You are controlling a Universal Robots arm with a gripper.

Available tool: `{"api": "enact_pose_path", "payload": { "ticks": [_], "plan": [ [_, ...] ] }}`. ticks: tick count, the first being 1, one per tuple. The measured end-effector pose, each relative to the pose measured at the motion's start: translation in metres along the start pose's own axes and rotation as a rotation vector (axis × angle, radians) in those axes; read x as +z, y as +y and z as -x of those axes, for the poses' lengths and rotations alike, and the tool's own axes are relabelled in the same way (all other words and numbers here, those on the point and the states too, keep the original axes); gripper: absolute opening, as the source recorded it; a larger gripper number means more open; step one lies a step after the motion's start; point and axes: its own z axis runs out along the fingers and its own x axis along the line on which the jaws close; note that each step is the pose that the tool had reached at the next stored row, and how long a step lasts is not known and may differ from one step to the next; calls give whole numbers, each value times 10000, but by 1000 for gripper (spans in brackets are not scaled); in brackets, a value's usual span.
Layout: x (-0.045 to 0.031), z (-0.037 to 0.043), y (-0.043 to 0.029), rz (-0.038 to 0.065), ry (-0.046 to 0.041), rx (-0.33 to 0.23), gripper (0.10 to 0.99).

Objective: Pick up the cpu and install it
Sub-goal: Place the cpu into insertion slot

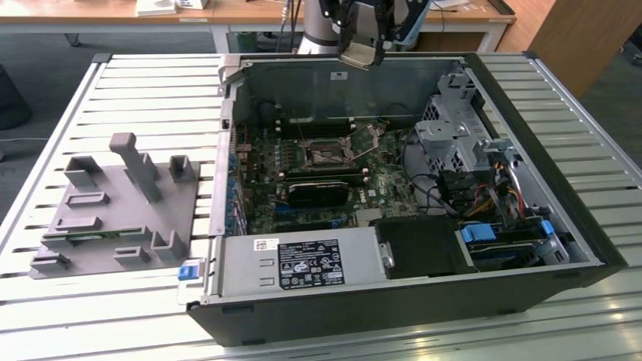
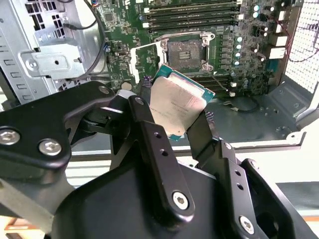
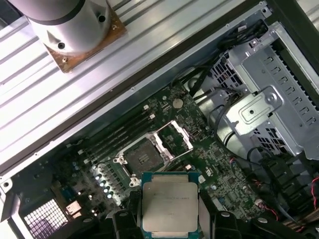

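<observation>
The cpu (image 2: 177, 107), a flat square chip with a silvery top and a pale green rim, sits clamped between my black fingers (image 2: 144, 124). My gripper (image 1: 363, 53) hangs above the back wall of the open computer case (image 1: 561, 188), shut on the chip's edges. In the first wrist view the cpu (image 3: 169, 204) lies flat between the fingers of the gripper (image 3: 169, 214), with the motherboard below. The dark square socket (image 1: 323, 154) has its metal frame swung open (image 3: 174, 139) and lies well below the chip. In the second wrist view the socket (image 2: 185, 50) shows beyond the chip.
A grey plastic tray (image 1: 110, 218) with upright posts lies on the slatted table at the exterior view's left. Inside the case stand a drive cage (image 1: 452, 135), bundled cables (image 1: 492, 195) and a power supply (image 1: 301, 263). Memory slots (image 2: 192, 15) flank the socket.
</observation>
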Motion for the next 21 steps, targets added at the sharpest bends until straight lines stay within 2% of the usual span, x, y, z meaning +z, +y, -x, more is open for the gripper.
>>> {"api": "enact_pose_path", "payload": {
  "ticks": [21],
  "plan": [
    [6,0,0,3,-94,1695,541]
  ]
}}
